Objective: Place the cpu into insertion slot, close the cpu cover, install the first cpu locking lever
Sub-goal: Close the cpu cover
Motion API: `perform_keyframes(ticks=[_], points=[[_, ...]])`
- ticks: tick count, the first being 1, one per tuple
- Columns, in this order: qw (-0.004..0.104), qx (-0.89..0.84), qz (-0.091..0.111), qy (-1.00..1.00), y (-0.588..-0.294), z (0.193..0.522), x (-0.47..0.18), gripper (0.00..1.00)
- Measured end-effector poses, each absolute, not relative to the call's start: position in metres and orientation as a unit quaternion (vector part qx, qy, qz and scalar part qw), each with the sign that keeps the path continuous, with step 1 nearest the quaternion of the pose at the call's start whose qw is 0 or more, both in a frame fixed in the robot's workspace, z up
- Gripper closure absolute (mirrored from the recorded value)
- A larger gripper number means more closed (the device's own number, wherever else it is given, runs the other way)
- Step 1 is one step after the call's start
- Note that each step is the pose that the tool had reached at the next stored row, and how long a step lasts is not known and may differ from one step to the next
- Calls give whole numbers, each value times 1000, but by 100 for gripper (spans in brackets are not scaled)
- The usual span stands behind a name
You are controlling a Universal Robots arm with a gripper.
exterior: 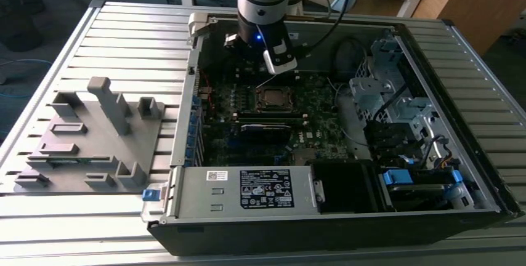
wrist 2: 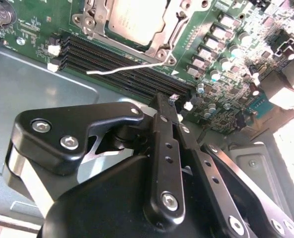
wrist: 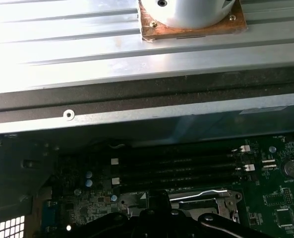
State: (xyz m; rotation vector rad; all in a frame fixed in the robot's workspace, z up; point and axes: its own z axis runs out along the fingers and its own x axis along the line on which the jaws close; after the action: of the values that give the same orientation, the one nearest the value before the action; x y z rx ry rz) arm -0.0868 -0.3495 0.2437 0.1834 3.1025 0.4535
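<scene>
Where the socket (exterior: 274, 98) sits just above the centre of the exterior view, inside the open case (exterior: 329, 232) on the slatted surface (exterior: 123, 38), the work stands as follows.

Item 1, cpu (wrist 2: 137, 20): in the socket, lying flat, its dull grey top facing up. Placement reads as done.

Item 2, cover (wrist 2: 101, 17): the silver frame lies down around the cpu rather than standing up on its hinge, with the chip showing through its open centre. Closing looks done, though only part of the frame is in view, so whether it sits fully flat is a fair guess rather than a certainty.

Item 3, lever (wrist 2: 119, 70): a thin bright wire that runs out from the socket's corner and lies across the dark memory slots (wrist 2: 112, 62). It stands away from the frame's side and is not tucked under any catch. Installing it is judged not yet done, and it is the one step left.

Item 4, claw (wrist 2: 167, 99): the two black fingers (wrist 2: 161, 129) are drawn together with no gap visible between them and nothing gripped. The tips hang over the memory slots just beside the lever's socket end. They appear apart from the wire and touch neither it nor the cover.

Item 5, grey fixture (exterior: 90, 137): at the left of the exterior view, on the surface well apart from the case, with nothing on it that belongs to this work.
</scene>
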Motion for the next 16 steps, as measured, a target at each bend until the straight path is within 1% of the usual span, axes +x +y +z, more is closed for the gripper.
perform_keyframes(ticks=[16], points=[[1, 58, 143, 988, -349, 239, -80, 90]])
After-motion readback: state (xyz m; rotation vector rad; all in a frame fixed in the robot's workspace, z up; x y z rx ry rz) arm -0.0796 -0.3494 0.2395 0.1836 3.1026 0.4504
